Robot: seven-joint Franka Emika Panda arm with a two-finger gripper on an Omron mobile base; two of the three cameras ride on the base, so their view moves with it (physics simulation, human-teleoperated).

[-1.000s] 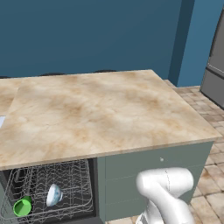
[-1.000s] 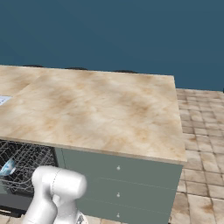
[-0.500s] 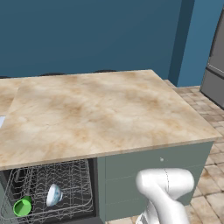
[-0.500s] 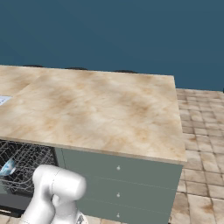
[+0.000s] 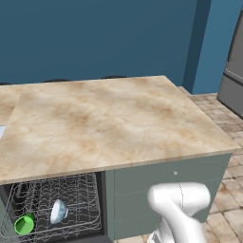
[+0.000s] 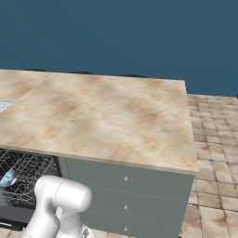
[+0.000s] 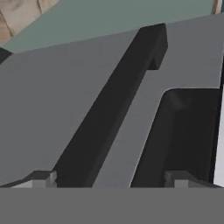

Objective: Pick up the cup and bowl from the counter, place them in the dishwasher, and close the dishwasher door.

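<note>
The green cup (image 5: 23, 224) lies in the silver wire rack (image 5: 76, 194) of the open dishwasher, under the edge of the beige counter (image 5: 109, 118). The pale bowl (image 5: 58, 211) stands on its edge in the same rack, right of the cup, and the bowl (image 6: 8, 177) also shows at the left edge of the right base view. In the hand view my gripper (image 7: 111, 181) is open, close over the grey dishwasher door (image 7: 48, 105). A long black handle bar (image 7: 118, 100) runs between my two fingertips (image 7: 41, 178). Nothing is held.
Grey-green drawer fronts with small knobs (image 5: 175, 173) stand right of the dishwasher. A steel fridge (image 5: 235, 71) is at the far right, with tiled floor (image 6: 214, 139) around the island. A white object (image 6: 3, 106) lies at the counter's left edge.
</note>
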